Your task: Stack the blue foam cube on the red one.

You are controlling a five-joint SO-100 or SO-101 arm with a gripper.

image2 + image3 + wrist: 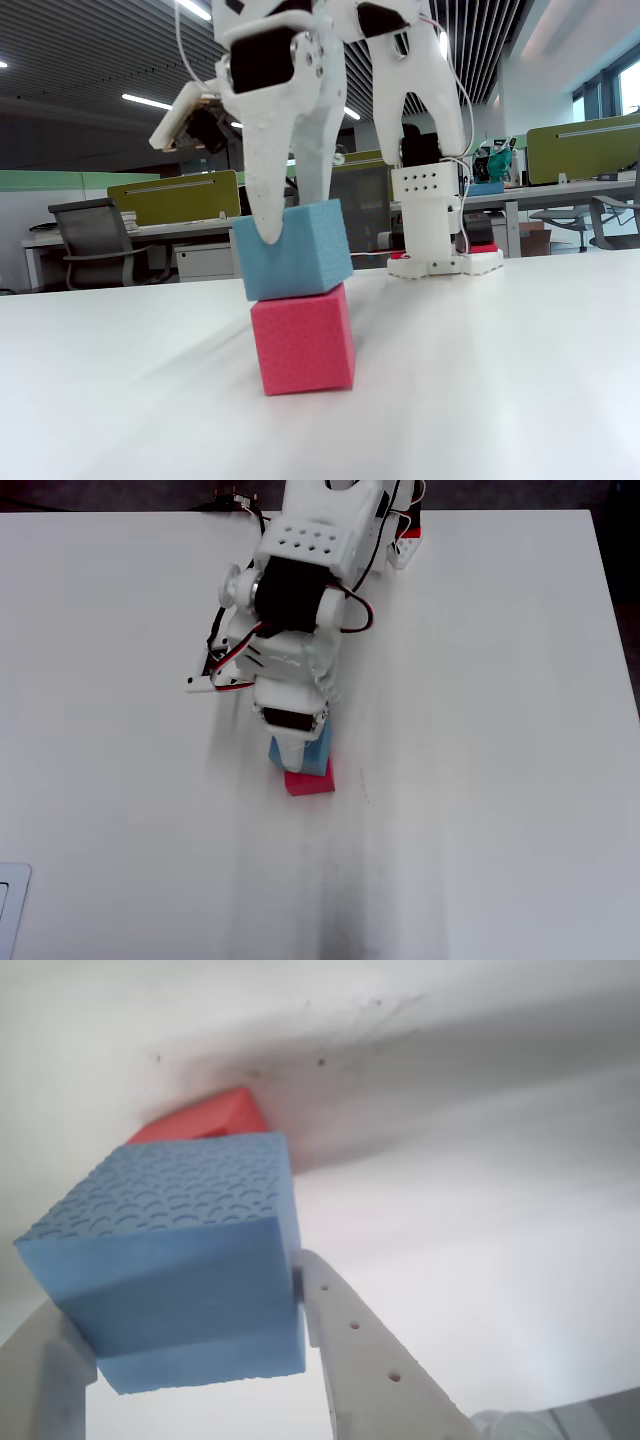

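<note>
The blue foam cube point(300, 255) sits slightly tilted on top of the red one point(305, 340), shifted a little to the left of it in the fixed view. My gripper point(295, 235) comes down from above and is shut on the blue cube, one white finger on each side. In the wrist view the blue cube point(180, 1250) fills the space between the fingers of the gripper point(190, 1330), and only a corner of the red cube point(205, 1118) shows behind it. From overhead, the gripper point(298, 755) hides most of the blue cube point(322, 750), and the red cube point(308, 783) pokes out below it.
The white table point(480, 730) spreads wide around the stack. The arm's base point(440, 262) stands behind the cubes, at the table's far edge point(400, 540) in the overhead view. A pale flat object point(10, 910) lies at the lower left corner.
</note>
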